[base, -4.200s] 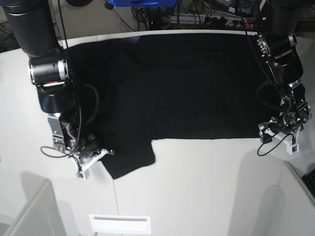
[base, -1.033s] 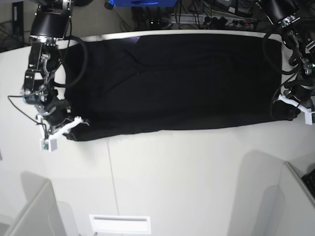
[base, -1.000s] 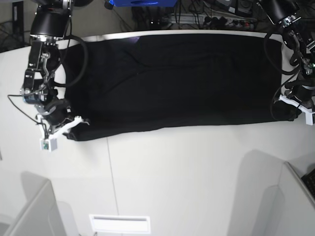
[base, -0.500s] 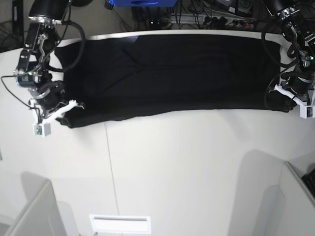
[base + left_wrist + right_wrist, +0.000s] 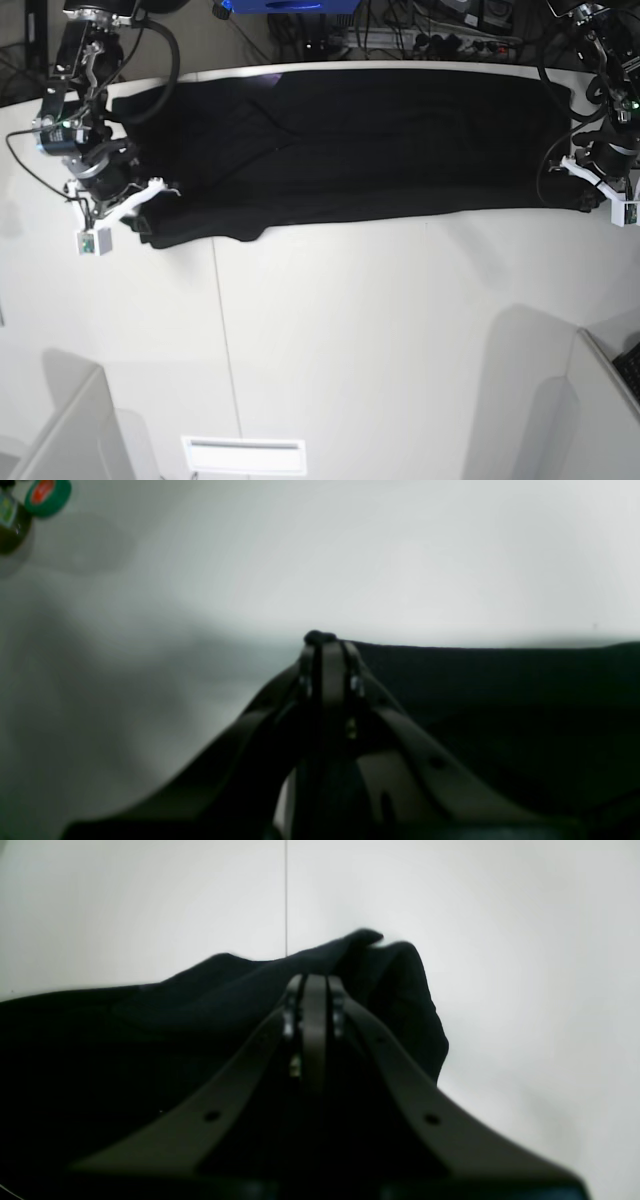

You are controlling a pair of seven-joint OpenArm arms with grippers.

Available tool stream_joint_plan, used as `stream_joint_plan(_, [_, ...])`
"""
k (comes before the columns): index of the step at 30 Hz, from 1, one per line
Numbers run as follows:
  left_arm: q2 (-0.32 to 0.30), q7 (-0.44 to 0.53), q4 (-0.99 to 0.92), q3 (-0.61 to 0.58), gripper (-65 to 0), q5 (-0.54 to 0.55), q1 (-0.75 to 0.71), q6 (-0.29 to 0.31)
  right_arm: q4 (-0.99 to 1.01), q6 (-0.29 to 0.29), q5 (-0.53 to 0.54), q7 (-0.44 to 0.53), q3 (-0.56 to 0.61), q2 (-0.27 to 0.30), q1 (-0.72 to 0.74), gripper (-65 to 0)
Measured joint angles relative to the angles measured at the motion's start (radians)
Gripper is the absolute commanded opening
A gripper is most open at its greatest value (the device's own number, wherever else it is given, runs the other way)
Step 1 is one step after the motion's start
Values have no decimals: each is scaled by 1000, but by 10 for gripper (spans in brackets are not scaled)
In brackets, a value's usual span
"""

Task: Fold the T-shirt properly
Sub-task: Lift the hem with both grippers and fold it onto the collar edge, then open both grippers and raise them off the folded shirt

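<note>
The T-shirt (image 5: 350, 140) lies as a long black band across the far part of the white table (image 5: 380, 340), stretched flat from one arm to the other, its far edge along the table's far rim and its near edge a slightly wavy line. No print or tag shows; only plain black cloth faces up. The right gripper (image 5: 140, 205), at the base view's left, sits at the band's near corner on that side with its jaws closed on the cloth; the right wrist view shows the two fingers (image 5: 315, 1005) pressed together with black fabric bunched up over and past their tips, a rounded fold hanging off to the side. A table seam (image 5: 286, 895) runs away beyond that fold. The left gripper (image 5: 592, 190), at the base view's right, sits at the opposite near corner, also closed; in the left wrist view its fingers (image 5: 327, 660) meet with a small dark nub of cloth pinched at the tip, and the shirt's edge (image 5: 500, 652) runs off level to one side over the table. A small jar or bottle with a green and red cap (image 5: 47, 495) shows blurred in that view's upper corner. Cables (image 5: 420, 35) crowd the floor behind the table
</note>
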State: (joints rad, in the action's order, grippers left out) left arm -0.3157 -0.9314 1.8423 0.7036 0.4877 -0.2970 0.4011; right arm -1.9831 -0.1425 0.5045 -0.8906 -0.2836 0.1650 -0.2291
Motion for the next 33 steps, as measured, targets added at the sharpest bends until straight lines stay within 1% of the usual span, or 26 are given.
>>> stream_joint_plan(1, [0, 0, 0, 0, -650, 0, -4, 6, 0, 0, -2, -1, 0, 0, -5, -650])
stream_joint_plan(2, [-1, 2, 0, 0, -650, 1, -8, 24, 0, 0, -1, -5, 0, 0, -11, -650])
stream_joint_plan(4, [0, 3, 0, 0, -650, 3, -21, 31, 0, 0, 18, -25, -25, -6, -19, -650])
stream_joint_plan(5, [-1, 2, 0, 0, -650, 2, -26, 37, -1, 0, 48, -36, -49, -8, -22, -650])
stream_joint_plan(9, [-1, 3, 0, 1, -650, 1, -28, 45, -11, 0, 234, -85, -169, -2, -37, -650])
stream_joint_plan(12, [0, 0, 6, 1, -650, 0, -45, 45, -11, 2, 312, -119, -235, 0, -61, -650])
stream_joint_plan(13, [0, 0, 14, 1, -650, 0, -51, 45, -11, 2, 343, -135, -247, 0, -71, -650])
stream_joint_plan(15, [-1, 0, 31, 1, -650, 0, -59, 45, -11, 0, 388, -131, -254, 0, -98, -650])
stream_joint_plan(17, [-1, 0, 41, 1, -650, 2, -64, 45, -11, 1, 411, -135, -253, 0, -119, -650])
stream_joint_plan(24, [0, 0, 50, 1, -650, 1, -72, 45, -11, 1, 426, -135, -253, -1, -165, -650])
stream_joint_plan(25, [0, 0, 50, 1, -650, 0, -75, 45, -11, 0, 449, -139, -254, -1, -174, -650])
stream_joint_plan(28, [0, 2, 51, 0, -650, 0, -97, 45, -12, 1, 576, -133, -270, 0, -203, -650])
stream_joint_plan(33, [-1, 3, 51, -2, -650, -7, -108, 45, -12, 2, 564, -135, -273, 0, -214, -650])
